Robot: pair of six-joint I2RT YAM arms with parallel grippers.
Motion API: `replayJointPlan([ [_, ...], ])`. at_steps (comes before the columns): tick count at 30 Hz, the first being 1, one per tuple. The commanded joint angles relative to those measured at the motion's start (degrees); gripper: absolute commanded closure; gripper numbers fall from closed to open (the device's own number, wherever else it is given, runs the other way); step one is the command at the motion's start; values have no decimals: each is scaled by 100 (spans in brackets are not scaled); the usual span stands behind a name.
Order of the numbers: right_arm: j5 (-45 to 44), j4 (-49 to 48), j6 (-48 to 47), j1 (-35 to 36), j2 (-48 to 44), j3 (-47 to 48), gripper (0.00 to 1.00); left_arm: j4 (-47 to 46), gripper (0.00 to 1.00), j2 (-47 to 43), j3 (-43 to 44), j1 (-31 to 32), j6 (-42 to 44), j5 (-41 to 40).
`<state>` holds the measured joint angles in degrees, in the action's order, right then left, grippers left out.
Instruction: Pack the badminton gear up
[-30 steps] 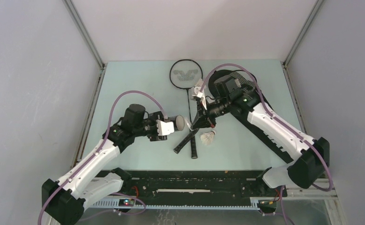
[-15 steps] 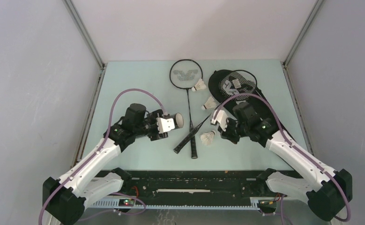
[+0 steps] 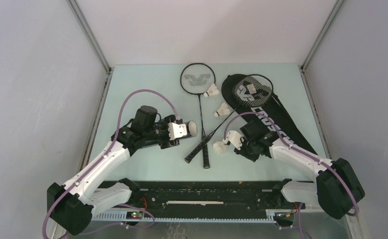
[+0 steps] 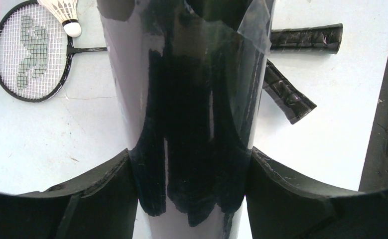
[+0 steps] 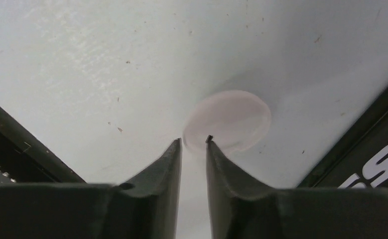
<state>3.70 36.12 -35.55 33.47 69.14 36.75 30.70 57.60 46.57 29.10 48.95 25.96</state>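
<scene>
My left gripper (image 3: 179,132) is shut on the long black tube (image 3: 186,129) and holds it level, mouth to the right; in the left wrist view my fingers clamp the tube (image 4: 192,99) at both sides. My right gripper (image 3: 231,142) is low over the table beside a shuttlecock (image 3: 220,147). Its jaws (image 5: 194,142) are nearly closed on the near rim of a pale translucent lid (image 5: 236,117). Two more shuttlecocks (image 3: 212,90) (image 3: 223,109) lie further back. One racket (image 3: 197,78) lies on the table. The other (image 3: 252,89) rests on the black CROSSWAY bag (image 3: 274,124).
The two racket handles (image 3: 206,157) (image 3: 194,152) cross on the table between my grippers. The black front rail (image 3: 206,191) runs along the near edge. Grey walls close in the table on the left, right and back.
My right arm has swung away from the tube's mouth, to the right and down to the table by the front shuttlecock, uncovering the two rear shuttlecocks. The left gripper has stayed shut on the tube.
</scene>
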Motion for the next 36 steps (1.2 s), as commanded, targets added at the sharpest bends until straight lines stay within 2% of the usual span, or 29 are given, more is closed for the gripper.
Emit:
replayJointPlan([
  [1,-21,-151,-76,-16,-111,126,57,-102,77,-111,369,-19,18,160],
  [3,200,-85,-98,-12,-357,227,39,-99,74,-157,343,-25,-35,158],
  [7,691,-118,57,152,-610,577,23,-134,73,-212,238,-113,-197,272],
  [11,946,-728,549,541,-576,738,14,-179,73,-258,166,-230,-409,435],
  [14,572,-1255,972,982,-256,890,13,-191,73,-323,151,-313,-492,493],
  [19,-629,-1691,1442,1460,588,1236,17,-182,73,-415,102,-493,-569,533],
  [23,-1045,-1805,1526,1570,1094,1437,19,-203,73,-490,22,-559,-571,547],
  [26,-1280,-1762,1518,1583,1412,1505,24,-203,73,-516,-5,-568,-564,543],
  [32,-1750,-1642,1344,1535,1737,1576,47,-197,72,-550,-7,-578,-512,589],
  [36,-1588,-1386,1268,1326,1514,1740,75,-158,72,-548,-7,-575,-332,720],
])
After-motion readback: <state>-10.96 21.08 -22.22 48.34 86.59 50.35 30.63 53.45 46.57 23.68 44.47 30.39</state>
